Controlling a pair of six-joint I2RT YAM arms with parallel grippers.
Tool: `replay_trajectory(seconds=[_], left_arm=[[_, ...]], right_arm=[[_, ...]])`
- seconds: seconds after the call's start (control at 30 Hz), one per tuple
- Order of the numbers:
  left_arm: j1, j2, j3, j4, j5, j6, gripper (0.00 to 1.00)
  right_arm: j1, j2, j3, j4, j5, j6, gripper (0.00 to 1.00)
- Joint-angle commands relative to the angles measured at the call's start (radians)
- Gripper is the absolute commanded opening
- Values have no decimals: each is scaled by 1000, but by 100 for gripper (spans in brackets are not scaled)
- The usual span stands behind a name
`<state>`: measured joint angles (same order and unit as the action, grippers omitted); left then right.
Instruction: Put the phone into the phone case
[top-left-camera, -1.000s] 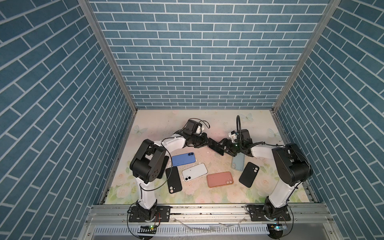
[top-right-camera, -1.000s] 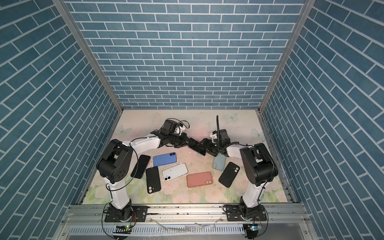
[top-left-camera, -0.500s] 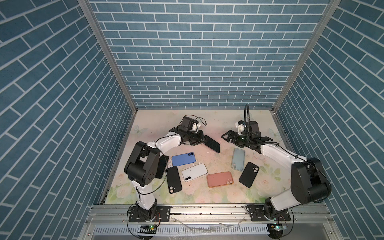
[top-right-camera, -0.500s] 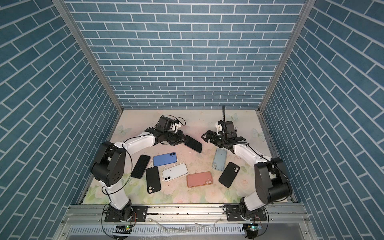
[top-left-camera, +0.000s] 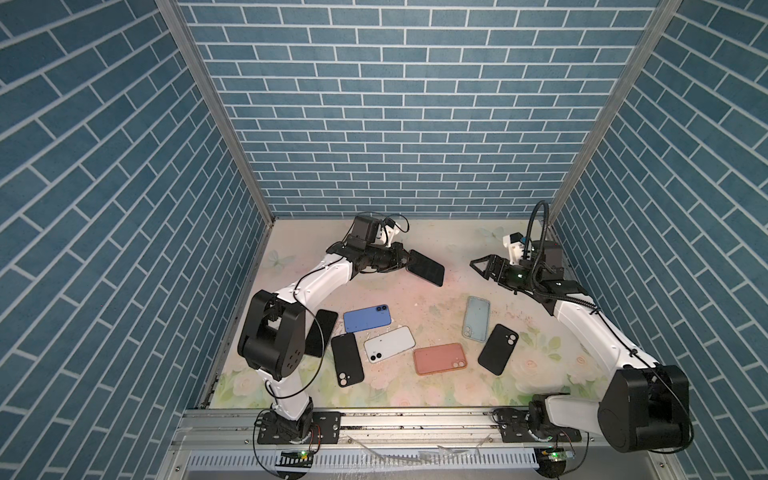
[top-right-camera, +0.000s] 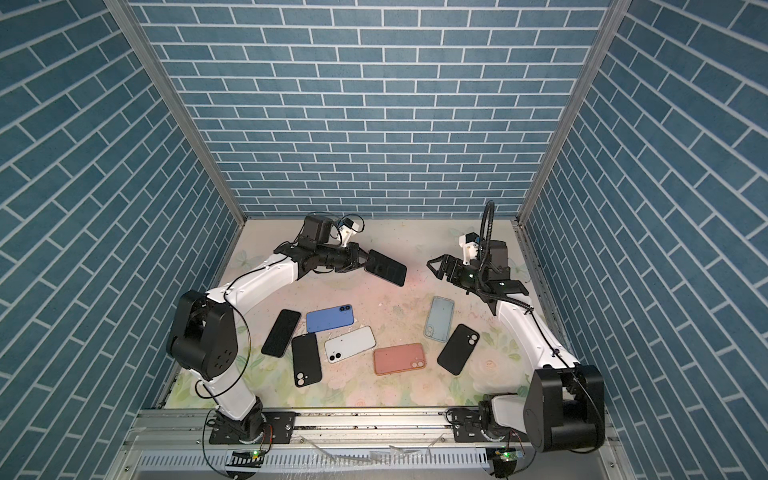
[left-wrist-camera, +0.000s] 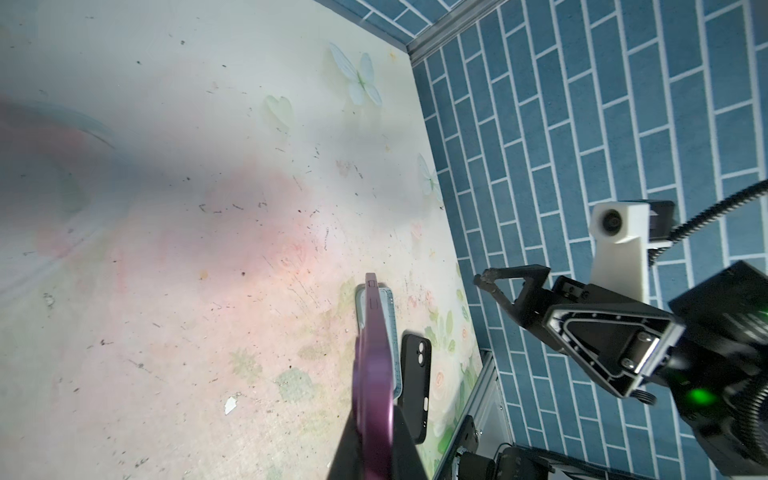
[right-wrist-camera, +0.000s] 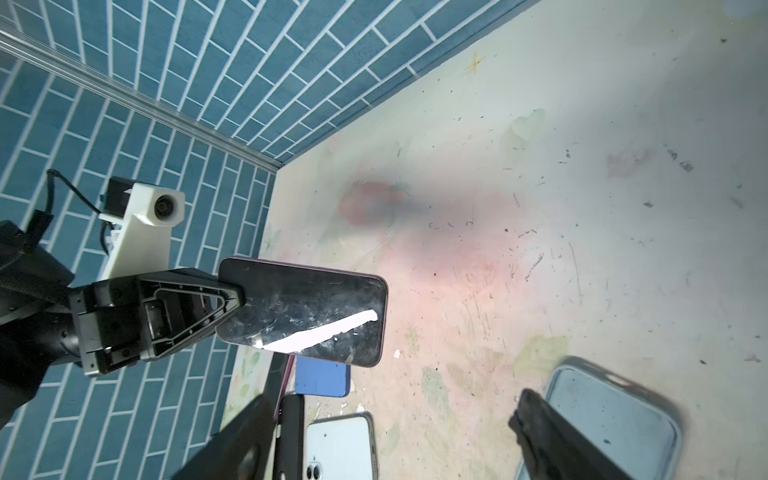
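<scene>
1. Step in hand: the phone (top-left-camera: 426, 268) is lifted and carried. Insertion is not yet started.
2. The left gripper (top-left-camera: 409, 262) is clamped on one short end of the phone. The phone is held clear of the table (top-left-camera: 453, 237), near the middle of the back edge, with the dark screen tilted upward. A purple rim is seen in the left wrist view.
3. The right gripper (top-left-camera: 476, 266) is spread wide with nothing held. It hovers near the back right corner, well apart from the phone.
4. A light blue case (top-left-camera: 476, 318) lies flat toward the right edge, below the right gripper in both top views. A black case (top-left-camera: 498, 349) lies just beside it, and a coral case (top-left-camera: 440, 358) lies nearer the front edge.
5. Four more items lie toward the front left: a blue item (top-left-camera: 367, 319), a white item (top-left-camera: 389, 344), a black item (top-left-camera: 347, 359) and a dark slab (top-left-camera: 322, 332) partly hidden by the left arm.
6. Which case is meant cannot be told. The light blue case is judged the likeliest, being nearest the free gripper.
7. The next move is judged to call for the free end of the phone to be gripped by the right gripper. The phone would then be lowered over the open side, lined up with the camera cutout, and pressed in corner first.
8. Risk: with only an end grip, the phone may pivot when pressed.
</scene>
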<state>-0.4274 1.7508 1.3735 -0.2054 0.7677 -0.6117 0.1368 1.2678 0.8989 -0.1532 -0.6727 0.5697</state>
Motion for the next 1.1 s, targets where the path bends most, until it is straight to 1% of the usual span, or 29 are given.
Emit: replay_trajectory(seconds=[0.0, 0.07, 0.17, 0.23, 0.37, 0.5, 0.53, 0.6, 0.67, 0.77, 0.83, 0.9, 1.07], left_arm=[[6, -46, 42, 55, 108, -4, 0], [6, -51, 37, 99, 140, -36, 0], [6, -60, 32, 168, 180, -92, 0], [6, -65, 32, 193, 196, -116, 0], [6, -80, 26, 258, 226, -177, 0], [5, -88, 23, 347, 259, -260, 0], [3, -87, 21, 375, 268, -282, 0], [3, -82, 17, 430, 282, -332, 0], [1, -72, 9, 489, 298, -380, 0], [-6, -64, 1, 561, 314, -437, 0], [-14, -62, 2, 578, 321, -452, 0], [-22, -57, 8, 582, 328, -453, 0], [-37, -40, 24, 574, 340, -454, 0]], right_arm=[[-4, -29, -9, 85, -178, 33, 90], [-5, -21, -17, 142, -248, 65, 91], [-3, -6, -41, 235, -320, 122, 90], [-3, -2, -59, 280, -338, 142, 90], [-3, -9, -80, 304, -341, 144, 89], [-2, -15, -107, 396, -357, 198, 85], [-3, -12, -116, 448, -370, 234, 83], [-3, 6, -136, 602, -393, 331, 75], [-3, 39, -154, 798, -419, 460, 67], [-3, 97, -162, 1044, -443, 627, 59], [1, 130, -158, 1139, -454, 692, 53], [5, 153, -152, 1202, -462, 739, 48], [17, 162, -129, 1268, -479, 789, 34]])
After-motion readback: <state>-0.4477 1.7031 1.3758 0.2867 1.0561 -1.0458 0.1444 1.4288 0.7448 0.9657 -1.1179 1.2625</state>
